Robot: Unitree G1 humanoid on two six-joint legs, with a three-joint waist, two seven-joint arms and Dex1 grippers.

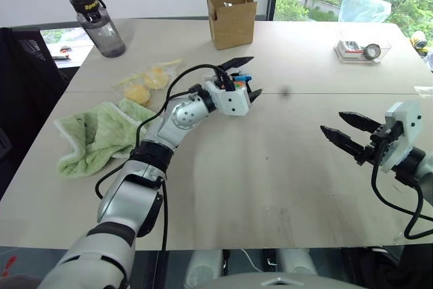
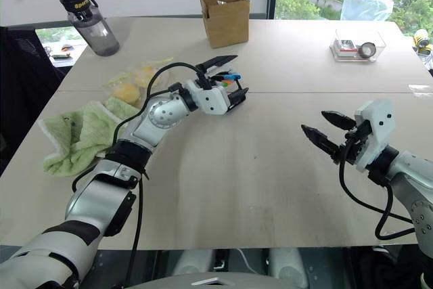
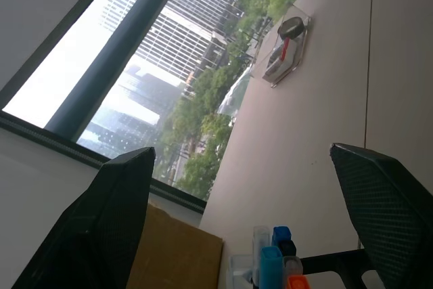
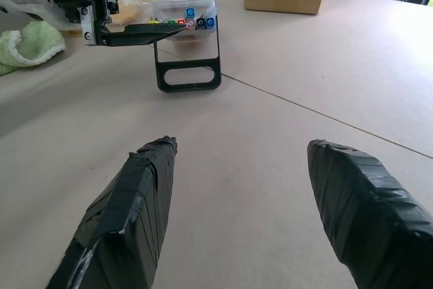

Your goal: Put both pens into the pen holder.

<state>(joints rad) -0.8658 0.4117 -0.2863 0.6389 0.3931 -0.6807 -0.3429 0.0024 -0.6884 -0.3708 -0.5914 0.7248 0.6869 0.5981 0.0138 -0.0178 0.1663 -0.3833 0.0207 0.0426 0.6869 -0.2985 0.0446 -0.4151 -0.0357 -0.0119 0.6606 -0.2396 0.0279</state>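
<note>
Left gripper (image 1: 245, 77) reaching out over the table (image 1: 270, 167), fingers spread wide and holding the holder, one finger (image 1: 237, 63) above and one (image 1: 254, 95) lower, straddling it. Holder right at the fingertips, tipped on its side, black open frame with coloured marker ends packed inside: blue, orange, green. Pens (image 3: 272, 262) lying sideways inside it, just ahead of the spread fingers in the left wrist view, blue cap tops level with the clear wrap; which tops belong to pens and which to markers cannot be told. Right gripper (image 1: 342, 130) hanging above bare table well to the right of the holder, fingers apart in a moderate gap and empty, pointing toward the left gripper. Box (image 1: 232, 17) beyond the left gripper, near the far edge. Bottle (image 1: 98, 24) far off to the left of it at the table's back corner. Green cloth (image 1: 91, 133) beside the left forearm, with a clear bag of yellow items (image 1: 145, 82) just past it. Clear tray (image 1: 362, 50) far ahead of the right gripper, by the window.
</note>
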